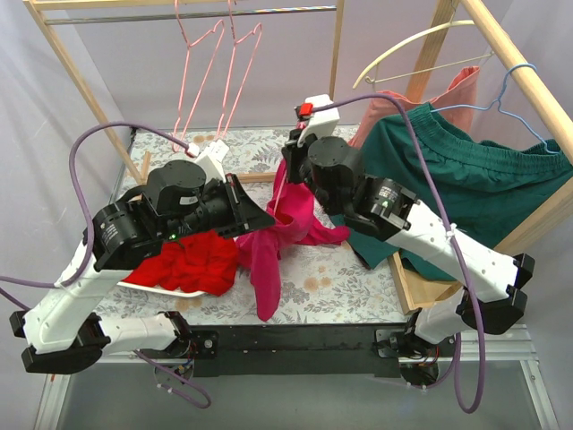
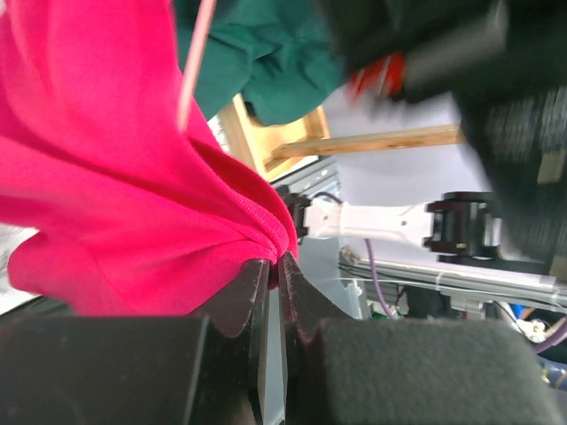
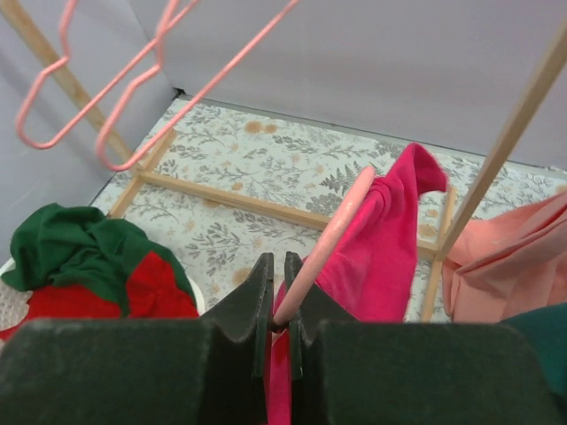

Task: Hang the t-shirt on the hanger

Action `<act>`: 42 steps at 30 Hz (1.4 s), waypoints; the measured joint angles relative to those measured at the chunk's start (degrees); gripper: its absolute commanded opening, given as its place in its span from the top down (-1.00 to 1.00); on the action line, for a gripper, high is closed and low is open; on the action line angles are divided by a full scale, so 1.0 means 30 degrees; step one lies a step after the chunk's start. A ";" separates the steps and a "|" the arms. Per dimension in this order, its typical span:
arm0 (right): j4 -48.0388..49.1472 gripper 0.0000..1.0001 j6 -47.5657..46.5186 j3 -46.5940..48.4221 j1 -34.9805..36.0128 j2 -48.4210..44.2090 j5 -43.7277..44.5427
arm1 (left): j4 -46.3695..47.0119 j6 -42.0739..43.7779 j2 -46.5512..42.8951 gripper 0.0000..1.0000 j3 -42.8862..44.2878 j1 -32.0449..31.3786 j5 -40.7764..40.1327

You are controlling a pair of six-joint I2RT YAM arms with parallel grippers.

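Cloth with a grey leaf print covers the table (image 1: 349,287). A wooden rack (image 1: 81,81) frames it, with a metal rod (image 1: 286,11) across the top. Pale lilac sheeting backs the scene.

- Spare hangers (image 1: 215,63): pink wire, on the rod at the rear left.
- Cream hanger (image 1: 403,49) and blue hanger (image 1: 510,98): on the right rail.
- Green garment (image 1: 466,170) and peach garment (image 1: 448,94): draped at the right side.
- Red garment (image 1: 192,260): heaped on a white tray (image 1: 170,288) at the near left. The right wrist view shows a second green piece (image 3: 71,252) lying with it.

Hard to make out: from above, the right arm's body covers its fingertips. The hanger (image 3: 328,239) shows only as one pink bar, with its hook and remaining sides out of sight. The upper right of the left wrist view is a dark blur.

- T-shirt (image 1: 269,260): magenta, bunched at mid-table between the two arms, with a long fold trailing toward the near edge.
- Left gripper (image 2: 276,266): jaws pressed together on a pinched ridge of the t-shirt, the cloth billowing up and left from the tips.
- Right gripper (image 3: 276,310): jaws clamped on the lower end of the hanger bar. The bar slants up and away, with the t-shirt touching its right side.
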 measured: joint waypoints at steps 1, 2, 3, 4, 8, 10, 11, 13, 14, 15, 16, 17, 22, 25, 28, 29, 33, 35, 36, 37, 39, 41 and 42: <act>-0.0124 0.97 0.0226 -0.0204 -0.0357 -0.0117 -0.0444 | -0.0211 -0.0007 -0.0124 1.00 -0.0109 0.0000 -0.0095; -0.0401 0.97 0.0517 -0.0291 -0.0852 -0.0204 -0.0991 | -0.0423 -0.0029 -0.0248 0.98 -0.0233 0.0000 -0.0175; -0.0619 0.97 0.0750 -0.0219 -0.1304 -0.0211 -0.1268 | -0.0699 -0.0036 -0.0379 0.96 -0.0342 0.0000 -0.0270; -0.0838 0.97 0.0918 -0.0117 -0.1486 -0.0189 -0.1377 | -0.0896 -0.0051 -0.0474 0.96 -0.0415 0.0000 -0.0342; -0.1588 0.97 0.1596 0.0415 -0.0270 -0.0095 -0.1821 | -0.2040 -0.0051 -0.0852 0.90 -0.0612 0.0000 -0.0503; -0.1581 0.97 0.1916 -0.0073 -0.0168 -0.0328 -0.2499 | -0.2484 -0.0051 -0.1064 0.85 -0.0809 0.0000 -0.0270; -0.1661 0.97 0.2135 -0.0393 -0.0692 -0.0503 -0.2973 | -0.2514 -0.0058 -0.1290 0.85 -0.1231 0.0000 -0.0029; -0.2069 0.97 0.2565 -0.0852 -0.2317 -0.0780 -0.3716 | -0.2528 -0.0073 -0.1705 0.85 -0.2200 0.0000 0.0452; -0.2193 0.97 0.2659 -0.0940 -0.2863 -0.0838 -0.3810 | -0.2565 -0.0102 -0.1778 0.86 -0.2528 0.0000 0.0634; -0.2426 0.97 0.2747 -0.0954 -0.3402 -0.0867 -0.3934 | -0.2477 -0.0117 -0.1821 0.87 -0.2922 0.0000 0.0831; -0.2550 0.97 0.2827 -0.0954 -0.3599 -0.0889 -0.4029 | -0.2412 -0.0109 -0.1800 0.87 -0.3228 0.0007 0.1049; -0.2616 0.97 0.2863 -0.0954 -0.3534 -0.0911 -0.4116 | -0.2419 -0.0080 -0.1661 0.87 -0.3483 0.0007 0.1384; -0.2769 0.97 0.2936 -0.1741 -0.2659 -0.1282 -0.4320 | -0.2433 0.0131 -0.0823 0.85 -0.3483 0.0000 0.2229; -0.3024 0.97 0.3133 -0.1916 -0.2659 -0.1333 -0.4320 | -0.2215 0.0160 -0.0801 0.86 -0.3490 0.0007 0.2317; -0.3038 0.97 0.3446 -0.1916 -0.2106 -0.1333 -0.4022 | -0.1552 0.0073 -0.0816 0.84 -0.3606 0.0007 0.2397; -0.3016 0.97 0.3585 -0.1923 -0.1734 -0.1333 -0.3920 | -0.1348 -0.0051 -0.0794 0.83 -0.3636 0.0007 0.2310; -0.3016 0.97 0.3803 -0.1945 -0.0415 -0.1333 -0.3672 | -0.0954 -0.0189 -0.0729 0.72 -0.3628 0.0007 0.1603; -0.3016 0.97 0.3832 -0.1945 0.0000 -0.1333 -0.3657 | -0.0925 -0.0175 -0.0656 0.66 -0.3614 0.0007 0.1151; -0.3016 0.97 0.3825 -0.1945 0.0131 -0.1326 -0.3643 | -0.0889 -0.0146 -0.0583 0.61 -0.3614 0.0000 0.0925; -0.3024 0.97 0.3818 -0.1945 0.0219 -0.1319 -0.3599 | -0.0838 -0.0117 -0.0517 0.47 -0.3614 0.0000 0.0670; -0.3024 0.97 0.3708 -0.1945 0.0393 -0.1275 -0.3308 | -0.0656 0.0007 -0.0393 0.40 -0.3614 0.0000 0.0291; -0.3024 0.97 0.3563 -0.1945 0.0437 -0.1217 -0.2973 | -0.0415 0.0197 -0.0277 0.16 -0.3614 0.0000 0.0138; -0.3024 0.97 0.3526 -0.1945 0.0437 -0.1195 -0.2856 | -0.0335 0.0306 -0.0219 0.07 -0.3614 0.0000 0.0124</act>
